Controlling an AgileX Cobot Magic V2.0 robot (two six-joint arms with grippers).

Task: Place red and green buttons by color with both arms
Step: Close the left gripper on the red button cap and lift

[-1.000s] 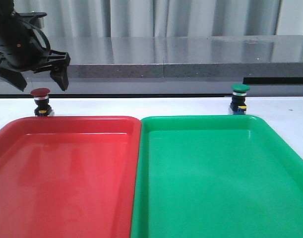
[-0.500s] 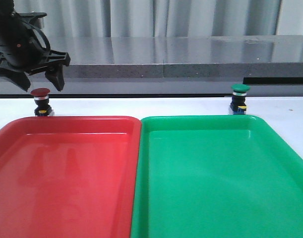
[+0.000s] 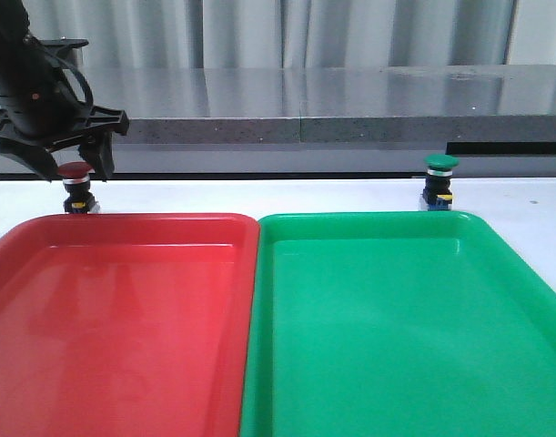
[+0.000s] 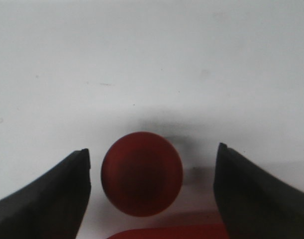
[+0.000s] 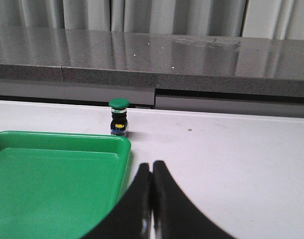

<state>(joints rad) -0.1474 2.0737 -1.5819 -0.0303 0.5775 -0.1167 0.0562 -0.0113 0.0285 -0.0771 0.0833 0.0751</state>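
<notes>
While my left gripper [image 3: 68, 164] hangs spread over the red button [image 3: 75, 187], its two black fingers [image 3: 103, 157] stand on either side of the dark red cap, and in the left wrist view I see a gap between each finger [image 4: 52, 194] and the cap of the red button [image 4: 142, 173], so nothing is grasped there. That button stands upright on the white table [image 3: 259, 196], just behind the far left corner of the red tray [image 3: 123, 309], apart from its rim as far as I can tell. The red tray lies flat with the green tray [image 3: 405, 319] touching its right edge, the two side by side. Further right from the red tray, the green button [image 3: 439, 182] stands upright on the table just behind the green tray's far rim, toward its right corner. In the right wrist view the green button [image 5: 119, 117] sits just past the corner of the green tray [image 5: 52, 174], and my right gripper [image 5: 152, 199] is well short of it, fingers [image 5: 137, 204] pressed together with nothing between them. That gripper does not show in the front view.
</notes>
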